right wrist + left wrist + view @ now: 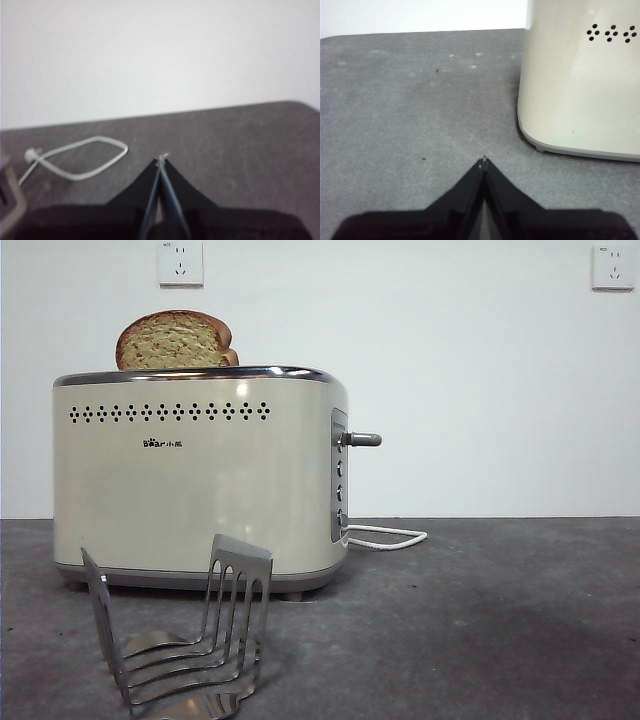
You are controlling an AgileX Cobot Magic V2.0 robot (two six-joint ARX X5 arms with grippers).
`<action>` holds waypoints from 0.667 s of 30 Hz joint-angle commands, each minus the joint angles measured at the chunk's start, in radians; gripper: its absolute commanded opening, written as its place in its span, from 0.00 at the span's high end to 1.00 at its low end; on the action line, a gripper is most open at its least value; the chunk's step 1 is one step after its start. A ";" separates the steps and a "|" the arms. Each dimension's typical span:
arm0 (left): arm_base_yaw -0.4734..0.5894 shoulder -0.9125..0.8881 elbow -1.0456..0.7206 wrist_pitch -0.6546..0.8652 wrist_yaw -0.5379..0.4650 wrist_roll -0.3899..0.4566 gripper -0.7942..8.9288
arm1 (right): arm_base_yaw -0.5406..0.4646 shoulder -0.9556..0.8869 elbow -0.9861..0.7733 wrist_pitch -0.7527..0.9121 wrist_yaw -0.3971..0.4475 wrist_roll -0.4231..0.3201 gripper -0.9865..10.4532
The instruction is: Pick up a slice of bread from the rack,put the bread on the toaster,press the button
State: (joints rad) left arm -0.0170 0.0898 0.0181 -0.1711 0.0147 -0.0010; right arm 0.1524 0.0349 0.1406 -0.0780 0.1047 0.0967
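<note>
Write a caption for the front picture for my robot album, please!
Brown-crusted slice of bread pokes from the cream-beige toaster, behind the bare shiny steel rack.

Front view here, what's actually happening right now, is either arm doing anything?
Nothing is being handled. The slice of bread already stands in the top of the toaster, and the rack in front of it holds nothing. The toaster's lever sits high on the grey side panel, apparently not yet pressed. The left gripper is shut, low over the table beside the toaster. The right gripper is shut too, near the white cord.
</note>
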 commanded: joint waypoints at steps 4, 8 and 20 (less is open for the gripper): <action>-0.002 0.000 -0.011 0.005 0.005 -0.006 0.92 | -0.063 -0.027 -0.102 0.016 -0.075 -0.002 0.91; -0.002 0.004 -0.011 0.005 0.005 -0.006 0.92 | -0.081 -0.027 -0.127 0.002 -0.071 -0.021 0.91; -0.002 0.005 -0.011 0.005 0.005 -0.006 0.92 | -0.102 -0.027 -0.127 -0.115 -0.072 -0.101 0.91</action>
State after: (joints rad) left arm -0.0170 0.0944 0.0181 -0.1707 0.0147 -0.0010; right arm 0.0517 0.0113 0.0223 -0.1883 0.0326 0.0097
